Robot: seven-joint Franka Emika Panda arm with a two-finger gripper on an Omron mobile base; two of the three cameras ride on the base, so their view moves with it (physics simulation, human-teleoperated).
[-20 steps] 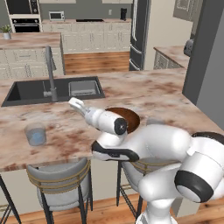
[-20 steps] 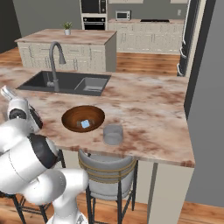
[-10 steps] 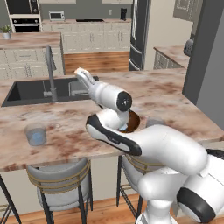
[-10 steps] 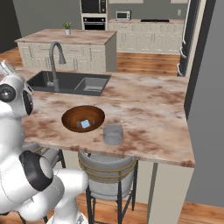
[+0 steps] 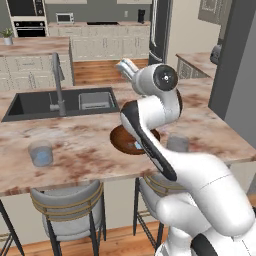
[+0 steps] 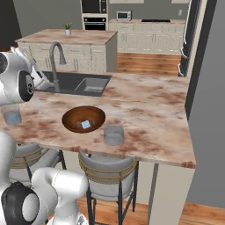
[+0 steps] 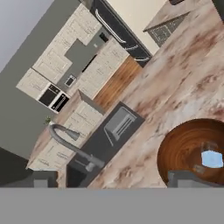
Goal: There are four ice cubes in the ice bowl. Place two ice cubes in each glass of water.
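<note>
The gripper [image 5: 126, 65], jaws spread and empty, hangs high over the counter at about 12 o'clock from the wooden ice bowl [image 6: 72, 117] — from here it would do best to swing down over the bowl's centre and straddle one cube squarely. One pale-blue ice cube [image 6: 86, 125] can be counted in the bowl; any others cannot be made out. Two water glasses stand on the counter — one [image 6: 114, 135] just beside the bowl at 4 o'clock, the other [image 5: 41, 153] well apart at 9 o'clock.

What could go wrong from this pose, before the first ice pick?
1. The open gripper is high above the counter, so the drop to the ice bowl is long; a steep descent may clip its rim.
2. Only one ice cube can be made out, so the fingers could push it aside or grab two.
3. One glass stands close beside the bowl; an arm swing could knock it.
</note>
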